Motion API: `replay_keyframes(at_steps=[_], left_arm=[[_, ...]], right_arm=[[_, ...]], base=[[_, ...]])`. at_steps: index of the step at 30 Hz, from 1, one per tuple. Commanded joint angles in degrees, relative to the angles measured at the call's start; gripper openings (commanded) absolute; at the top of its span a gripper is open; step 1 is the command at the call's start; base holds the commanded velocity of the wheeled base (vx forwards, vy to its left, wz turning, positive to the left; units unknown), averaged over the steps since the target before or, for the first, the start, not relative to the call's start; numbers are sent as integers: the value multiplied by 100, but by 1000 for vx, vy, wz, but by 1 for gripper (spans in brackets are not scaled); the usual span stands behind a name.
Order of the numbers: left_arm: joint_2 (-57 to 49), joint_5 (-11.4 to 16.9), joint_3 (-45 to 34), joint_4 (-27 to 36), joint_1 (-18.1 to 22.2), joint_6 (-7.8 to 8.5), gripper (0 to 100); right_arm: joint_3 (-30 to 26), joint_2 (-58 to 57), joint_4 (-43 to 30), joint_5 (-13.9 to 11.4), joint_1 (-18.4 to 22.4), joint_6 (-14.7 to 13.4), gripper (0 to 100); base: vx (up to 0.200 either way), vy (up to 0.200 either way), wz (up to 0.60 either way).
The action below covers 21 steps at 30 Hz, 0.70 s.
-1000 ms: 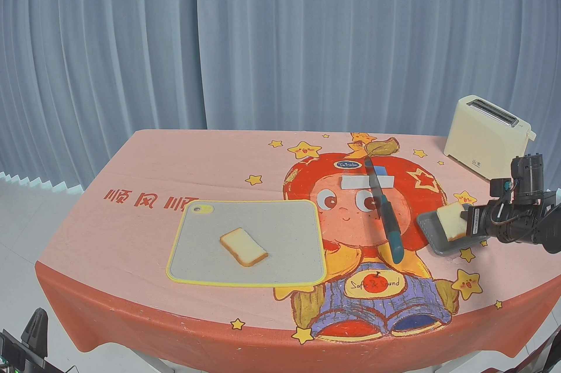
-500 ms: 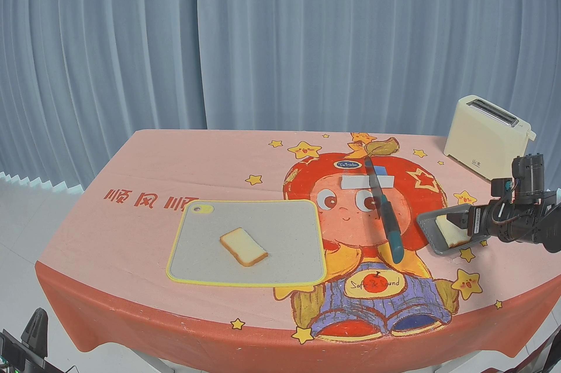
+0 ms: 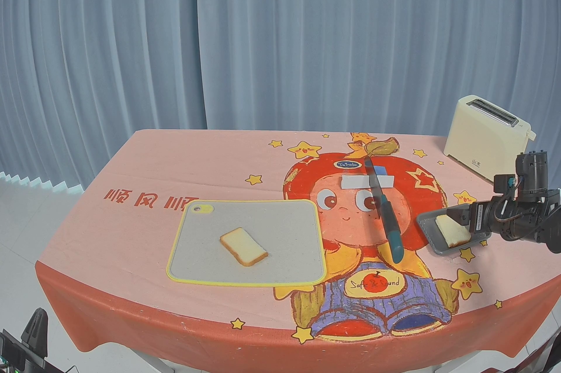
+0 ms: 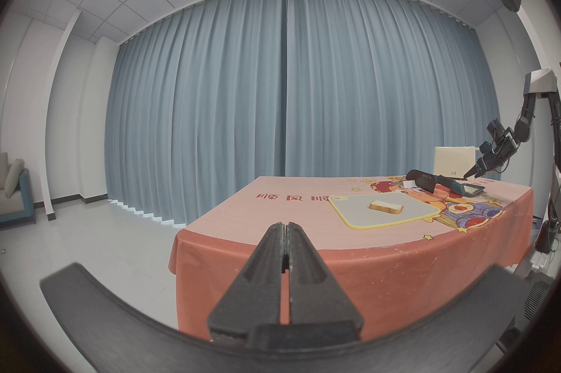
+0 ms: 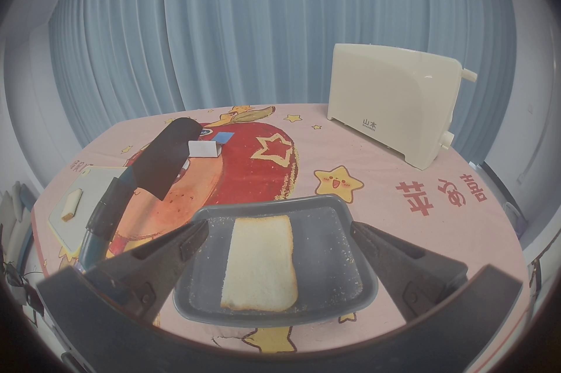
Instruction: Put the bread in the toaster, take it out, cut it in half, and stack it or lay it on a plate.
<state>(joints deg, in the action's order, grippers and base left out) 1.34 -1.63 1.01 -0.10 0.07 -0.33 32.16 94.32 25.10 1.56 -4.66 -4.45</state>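
Two bread halves; one toaster, knife, board, plate.

Looking forward and down from the head, high and set back, taking in the whole table, from the cutting board near and left of centre to the toaster at far right. Sitting low at the left wrist, well off the table's near left corner, facing about level toward the far curtain, the table to the right. Hanging close over the plate at the right wrist, by the table's right edge, facing left and far. Sharing cutting board, toaster and plate across all three views.
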Motion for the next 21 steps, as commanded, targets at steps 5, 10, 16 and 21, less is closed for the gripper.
replay_keyframes(at_steps=[5, 10, 16, 21], left_arm=[[-2, -4, -101, 1, 1, -2, 0], [-2, -4, -101, 1, 1, -2, 0], [-2, -4, -101, 1, 1, -11, 0], [-2, -4, -101, -8, 1, -20, 0]], right_arm=[[-69, -731, -23, 37, -290, -12, 100], [-131, -1144, -23, 196, -607, -21, 100], [-228, -1513, -32, 424, -1081, -38, 100], [-263, -1601, -32, 573, -1318, -47, 100]], base=[[0, 0, 0], [0, 0, 0], [0, 0, 0], [0, 0, 0]])
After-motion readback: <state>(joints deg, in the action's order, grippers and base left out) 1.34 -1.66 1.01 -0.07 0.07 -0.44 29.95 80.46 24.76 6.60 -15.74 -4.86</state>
